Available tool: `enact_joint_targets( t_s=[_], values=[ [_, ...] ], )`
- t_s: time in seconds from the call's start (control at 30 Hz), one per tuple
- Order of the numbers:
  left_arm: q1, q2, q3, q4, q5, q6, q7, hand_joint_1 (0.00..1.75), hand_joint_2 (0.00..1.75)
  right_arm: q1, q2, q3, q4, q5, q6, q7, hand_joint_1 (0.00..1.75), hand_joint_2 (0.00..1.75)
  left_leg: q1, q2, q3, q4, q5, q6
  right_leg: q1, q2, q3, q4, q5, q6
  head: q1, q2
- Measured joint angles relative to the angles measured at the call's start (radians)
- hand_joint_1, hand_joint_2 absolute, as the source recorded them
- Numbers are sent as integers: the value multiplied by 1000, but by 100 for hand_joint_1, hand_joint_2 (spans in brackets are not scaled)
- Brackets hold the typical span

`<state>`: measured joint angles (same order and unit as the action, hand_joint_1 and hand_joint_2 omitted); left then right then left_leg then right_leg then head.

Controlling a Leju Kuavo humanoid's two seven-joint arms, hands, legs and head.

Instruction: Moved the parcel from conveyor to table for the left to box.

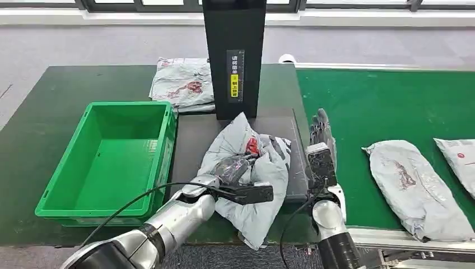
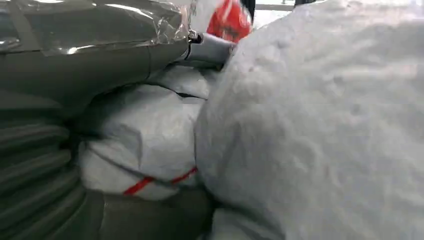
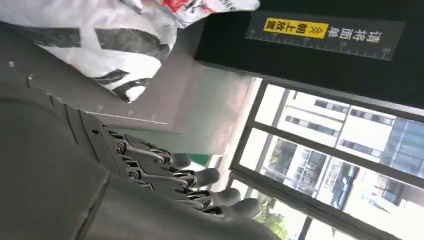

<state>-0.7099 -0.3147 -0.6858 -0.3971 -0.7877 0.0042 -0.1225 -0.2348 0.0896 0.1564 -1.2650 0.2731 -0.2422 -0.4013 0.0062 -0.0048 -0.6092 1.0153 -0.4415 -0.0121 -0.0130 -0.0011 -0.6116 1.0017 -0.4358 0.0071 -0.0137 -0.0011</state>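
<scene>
the parcel lies on the dark plate right of the green box, gripped by the left hand, while the right hand, fingers straight and empty, stands just beside it.

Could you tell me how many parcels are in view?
4: one in the left hand on the scale plate, one behind the crate, two on the conveyor.
</scene>
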Motion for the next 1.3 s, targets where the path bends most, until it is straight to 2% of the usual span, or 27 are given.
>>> enact_joint_targets(
  t_s=[0.13, 0.33, 0.47, 0.6, 0.73, 0.9, 1.3],
  values=[
    [-29, 0, -12, 15, -32, -8, 29, 175, 175, 33, 3, -1, -29, 28, 14, 8, 0, 0, 0, 0, 0, 0, 1, 0, 0, 0, 1, 0, 0, 0, 0, 0],
    [-70, 34, 11, 3, -66, 231, 75, 175, 175, 128, 18, -12, -136, 89, 30, 32, 0, 0, 0, 0, 0, 0, 1, 0, 0, 1, 0, 1, 0, 0, 0, 0],
    [-77, 78, 98, -102, -47, 413, 27, 175, 175, 172, 30, -25, -190, 95, 35, 43, 0, 0, 1, 0, 0, 0, 1, -1, 1, 1, -1, 1, 0, -1, 0, 0],
    [-78, 116, 194, -236, -52, 417, 16, 175, 175, 195, 37, -26, -210, 95, 34, 47, 0, 0, 1, 1, 0, 0, 1, -1, 1, 1, -2, 2, 0, -1, 0, 0],
    [-70, 149, 266, -359, -76, 532, -13, 175, 175, 212, 40, -37, -228, 75, 34, 47, 0, 0, 1, 1, -1, 0, 1, -1, 1, 2, -2, 2, 0, -1, 0, 0],
    [-56, 195, 342, -497, -93, 546, -14, 175, 175, 234, 40, -56, -241, 65, 35, 39, 0, 0, 1, 0, -1, 0, 1, -1, 1, 0, -2, 1, -1, -1, 0, 0],
    [-34, 214, 373, -578, -100, 545, -14, 175, 175, 237, 42, -60, -254, 64, 35, 38, 0, 0, 0, 0, -1, 0, 1, -1, 0, 0, -2, 1, 0, -1, 0, 0]
  ],
)
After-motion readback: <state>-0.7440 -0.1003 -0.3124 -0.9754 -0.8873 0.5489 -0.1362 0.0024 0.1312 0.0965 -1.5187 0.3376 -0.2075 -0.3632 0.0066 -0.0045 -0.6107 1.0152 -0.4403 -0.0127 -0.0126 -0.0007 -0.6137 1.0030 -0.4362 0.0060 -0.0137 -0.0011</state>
